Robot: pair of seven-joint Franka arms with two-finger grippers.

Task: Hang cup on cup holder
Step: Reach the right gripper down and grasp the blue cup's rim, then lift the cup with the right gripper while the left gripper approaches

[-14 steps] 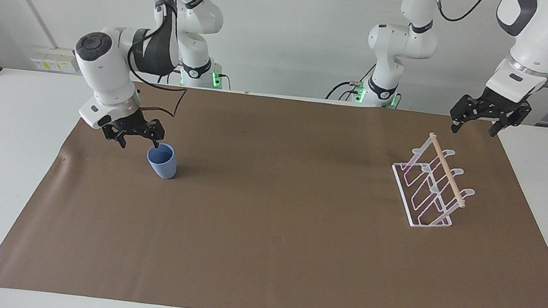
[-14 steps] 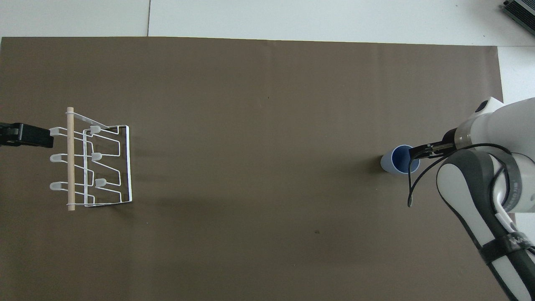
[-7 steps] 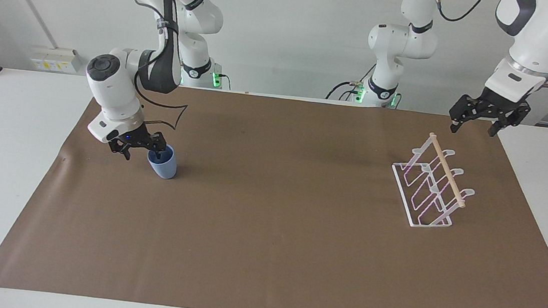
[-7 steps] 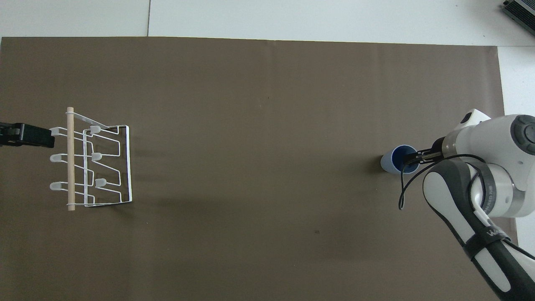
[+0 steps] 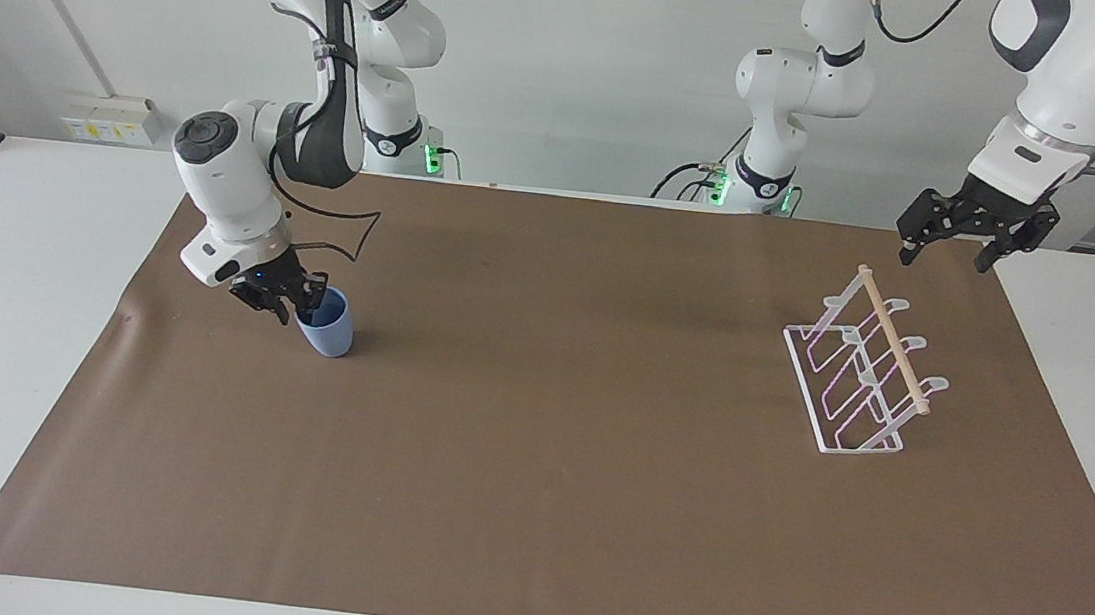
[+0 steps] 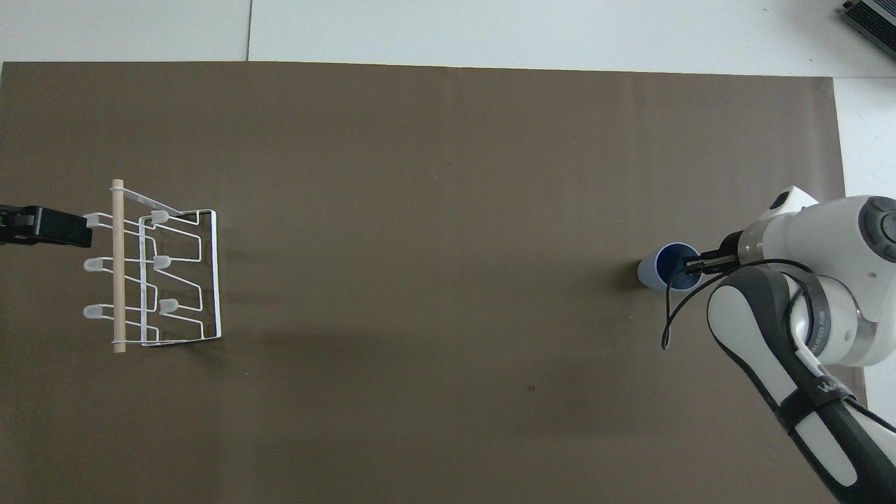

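Note:
The light-blue cup (image 5: 329, 327) stands upright on the brown mat toward the right arm's end of the table; it also shows in the overhead view (image 6: 663, 267). My right gripper (image 5: 292, 301) is down at the cup's rim, on the side toward the right arm's end of the table, and reaches over the rim in the overhead view (image 6: 693, 264). The cup holder (image 5: 860, 376), a slanted white wire rack with a wooden dowel, stands at the left arm's end and shows in the overhead view (image 6: 159, 269). My left gripper (image 5: 947, 256) hangs open and empty in the air beside the rack.
The brown mat (image 5: 552, 469) covers most of the white table (image 5: 16, 297). The two arm bases stand at the table's edge nearest the robots. A cable (image 6: 673, 315) loops from the right arm's wrist beside the cup.
My right gripper has come down and in toward the cup's rim and turned a little. The cup, the rack and the left arm have stayed where they were.

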